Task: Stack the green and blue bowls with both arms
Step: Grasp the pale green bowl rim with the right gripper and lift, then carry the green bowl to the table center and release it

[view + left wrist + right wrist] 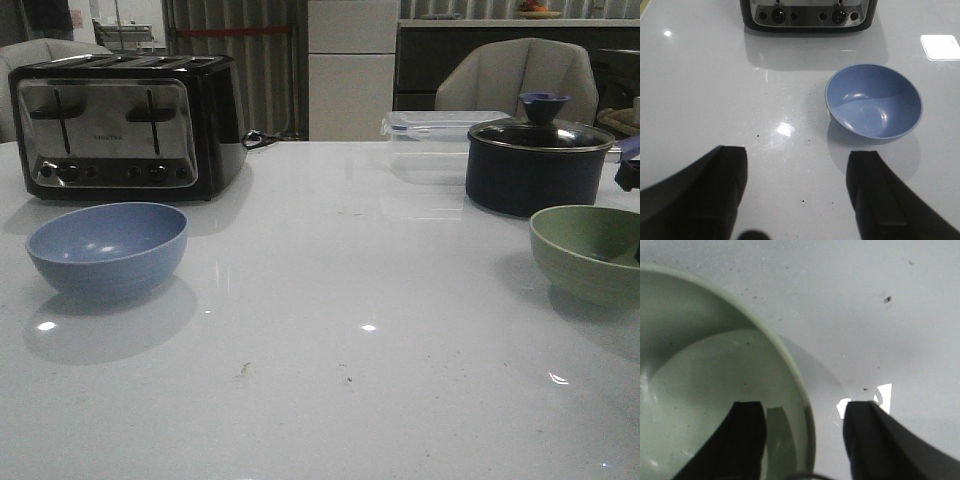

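The left bowl (pixel 107 248) was dusty blue, the right bowl (pixel 590 250) pale sage green. The toaster (pixel 125 125) was black and steel; the pot (pixel 535 165) dark, blue-knobbed; the table (pixel 330 330) glossy white.

A shiny white worktop (pixel 330 300) is seen. On it are set a blue bowl (pixel 107 248) at the left, a green bowl (pixel 590 252) at the right, a toaster (pixel 125 124), a dark pot (pixel 536 163) and a clear box (pixel 430 145) behind.

Bright, clear front view; overhead lamps leave small glare spots on the glossy white surface (pixel 330 300), brightest at 2 o'clock in the left wrist view. Soft shadows.
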`<state>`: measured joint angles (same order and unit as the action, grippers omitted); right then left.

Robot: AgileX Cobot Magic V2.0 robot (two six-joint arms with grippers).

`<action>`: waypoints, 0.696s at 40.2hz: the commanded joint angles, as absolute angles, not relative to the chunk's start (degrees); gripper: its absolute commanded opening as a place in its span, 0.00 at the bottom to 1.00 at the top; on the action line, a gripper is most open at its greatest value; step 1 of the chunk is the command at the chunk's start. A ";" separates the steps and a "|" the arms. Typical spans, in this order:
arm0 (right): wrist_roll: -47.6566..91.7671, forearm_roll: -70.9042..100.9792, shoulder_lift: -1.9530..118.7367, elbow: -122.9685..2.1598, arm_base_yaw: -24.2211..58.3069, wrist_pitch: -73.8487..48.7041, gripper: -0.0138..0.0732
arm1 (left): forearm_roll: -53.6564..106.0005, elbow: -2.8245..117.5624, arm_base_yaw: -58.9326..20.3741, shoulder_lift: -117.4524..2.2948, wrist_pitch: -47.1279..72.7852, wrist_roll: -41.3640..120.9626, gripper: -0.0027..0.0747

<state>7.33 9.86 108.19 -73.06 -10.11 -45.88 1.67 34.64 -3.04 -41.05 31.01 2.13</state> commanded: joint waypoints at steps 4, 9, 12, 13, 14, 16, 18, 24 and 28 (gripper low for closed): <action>8.14 10.46 105.33 -75.00 -10.49 -45.69 0.38 | 2.27 36.23 -3.41 -41.15 26.71 2.26 0.65; 8.14 10.58 104.48 -75.06 -10.49 -45.94 0.26 | 2.27 36.23 -3.41 -41.15 26.80 2.26 0.65; 8.14 10.83 102.96 -75.05 -10.42 -45.94 0.22 | 2.27 36.23 -3.41 -41.15 26.80 2.26 0.65; 8.14 11.01 102.39 -75.05 -10.18 -46.00 0.22 | 2.27 36.23 -3.41 -41.15 26.80 2.26 0.65; 8.14 11.09 101.53 -75.05 -9.91 -46.22 0.22 | 2.27 36.23 -3.41 -41.15 26.80 2.26 0.65; 8.46 11.09 100.37 -75.05 -9.11 -46.46 0.22 | 2.27 36.23 -3.41 -41.15 26.80 2.26 0.65; 9.23 11.09 98.38 -75.05 -7.47 -47.03 0.22 | 2.27 36.23 -3.41 -41.15 26.80 2.26 0.65; 10.26 11.09 94.58 -75.07 1.14 -48.34 0.22 | 2.27 36.23 -3.41 -41.15 26.80 2.26 0.65; 10.26 11.09 94.41 -75.07 6.93 -48.68 0.22 | 2.27 36.23 -3.41 -41.15 26.80 2.26 0.65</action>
<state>9.53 10.20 97.42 -73.36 2.81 -49.00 1.67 34.64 -3.04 -41.05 31.01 2.22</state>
